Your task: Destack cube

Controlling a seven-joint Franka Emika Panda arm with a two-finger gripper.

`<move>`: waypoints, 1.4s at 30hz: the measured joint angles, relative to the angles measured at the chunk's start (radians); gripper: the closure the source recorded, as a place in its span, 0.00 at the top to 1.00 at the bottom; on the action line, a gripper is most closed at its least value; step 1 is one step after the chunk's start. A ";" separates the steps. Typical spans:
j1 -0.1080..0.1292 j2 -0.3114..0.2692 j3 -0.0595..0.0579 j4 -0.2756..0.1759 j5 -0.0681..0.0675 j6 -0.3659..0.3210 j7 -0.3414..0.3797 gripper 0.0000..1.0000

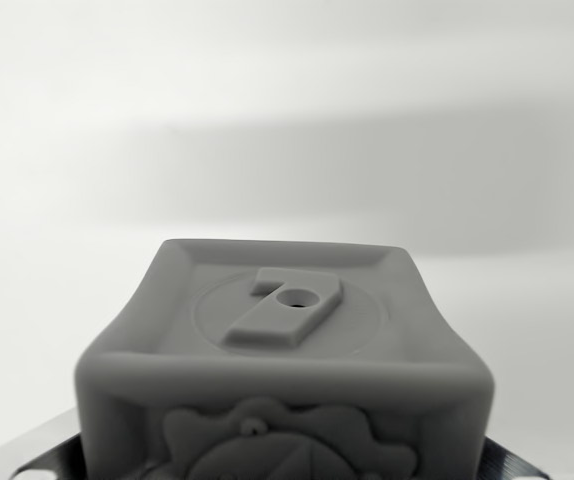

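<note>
A grey cube (282, 340) fills the lower half of the wrist view, very close to the camera. Its top face has a raised numeral 7 with a small hole, and its near face carries a raised relief figure. My gripper (282, 462) holds it from both sides. A dark metal finger (52, 452) shows at the wrist view's left bottom corner and the other finger (512, 467) at the right, each pressed against a side of the cube. No second cube shows in this view.
Behind the cube lies a plain white surface (287, 110) with a broad soft grey shadow band across the middle.
</note>
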 joint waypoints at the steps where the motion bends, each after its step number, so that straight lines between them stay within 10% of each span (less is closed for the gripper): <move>1: 0.000 0.010 -0.001 0.000 -0.002 0.008 0.000 0.00; 42: 0.039 0.246 -0.046 0.037 -0.020 0.204 0.009 0.00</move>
